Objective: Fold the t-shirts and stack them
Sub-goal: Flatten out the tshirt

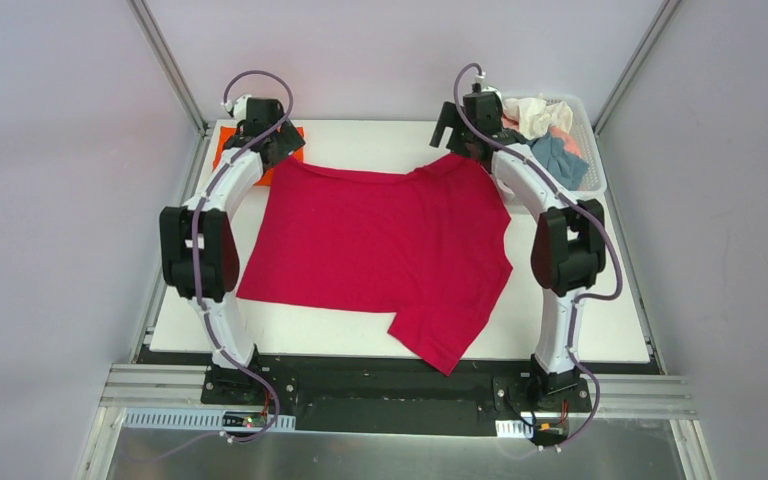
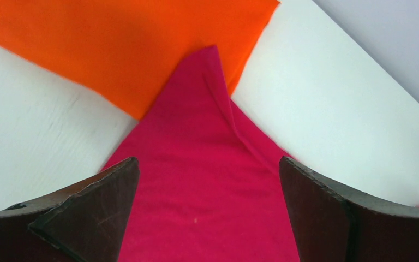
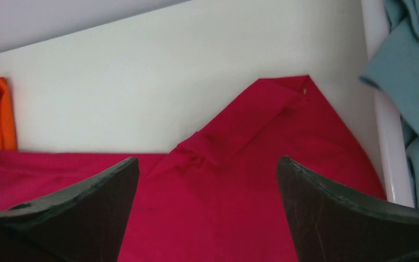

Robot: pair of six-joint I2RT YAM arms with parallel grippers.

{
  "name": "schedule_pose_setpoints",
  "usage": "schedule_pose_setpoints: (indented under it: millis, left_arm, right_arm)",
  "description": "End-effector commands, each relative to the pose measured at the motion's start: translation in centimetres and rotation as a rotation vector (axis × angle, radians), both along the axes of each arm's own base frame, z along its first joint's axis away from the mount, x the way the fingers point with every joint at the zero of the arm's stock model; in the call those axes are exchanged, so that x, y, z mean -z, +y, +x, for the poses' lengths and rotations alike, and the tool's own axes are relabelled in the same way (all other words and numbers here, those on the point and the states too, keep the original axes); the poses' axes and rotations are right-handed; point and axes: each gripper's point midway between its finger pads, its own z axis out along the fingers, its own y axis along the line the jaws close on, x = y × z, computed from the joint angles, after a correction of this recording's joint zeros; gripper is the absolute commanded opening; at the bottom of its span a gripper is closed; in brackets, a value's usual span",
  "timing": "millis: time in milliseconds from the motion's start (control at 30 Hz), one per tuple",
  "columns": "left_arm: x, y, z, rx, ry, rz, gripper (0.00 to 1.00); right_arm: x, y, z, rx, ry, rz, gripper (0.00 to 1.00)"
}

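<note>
A crimson red cloth t-shirt (image 1: 380, 250) lies spread across the white table (image 1: 615, 335), one corner past the near edge at 6 o'clock. Over its far corners the left gripper (image 2: 208, 161), 11 o'clock, and right gripper (image 3: 207, 160), 1 o'clock, hover with jaws wide apart, empty. Behind, a bright orange cloth t-shirt (image 1: 226, 140) lies under the red tip; at 2 o'clock a white slatted plastic basket (image 1: 591, 150) holds cream, pink and grey-blue shirts (image 1: 558, 155).

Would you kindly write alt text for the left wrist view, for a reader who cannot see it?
A pointed corner of the crimson t-shirt overlaps the orange t-shirt on the white table, framed by the two dark fingers of the open left tool.
</note>
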Motion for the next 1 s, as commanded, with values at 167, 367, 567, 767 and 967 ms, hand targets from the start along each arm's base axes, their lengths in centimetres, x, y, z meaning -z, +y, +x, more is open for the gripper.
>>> schedule_pose_setpoints:
  millis: [167,367,567,767,967]
  left_arm:
    - [2.3,-3.1,-7.2,0.117,0.095,-0.172,0.99]
    - [8.3,-3.9,-12.0,0.128,0.259,-0.232,0.99]
    - [11.3,-3.2,-16.3,0.064,0.342,-0.233,0.99]
    - [11.9,-2.5,-18.1,0.036,0.356,-0.21,0.99]
    - [12.1,-1.8,-20.3,0.009,0.36,-0.192,0.99]
  right_arm:
    - [3.2,2.8,-4.6,-0.015,0.202,0.226,0.99]
    - [7.3,2.7,-9.0,0.008,0.311,0.224,0.99]
    - [9.6,0.8,-14.6,0.08,0.341,0.084,0.99]
    - [9.0,0.5,-19.2,0.091,0.294,-0.04,1.0]
    - [8.1,-0.7,-23.0,0.13,0.26,-0.152,1.0]
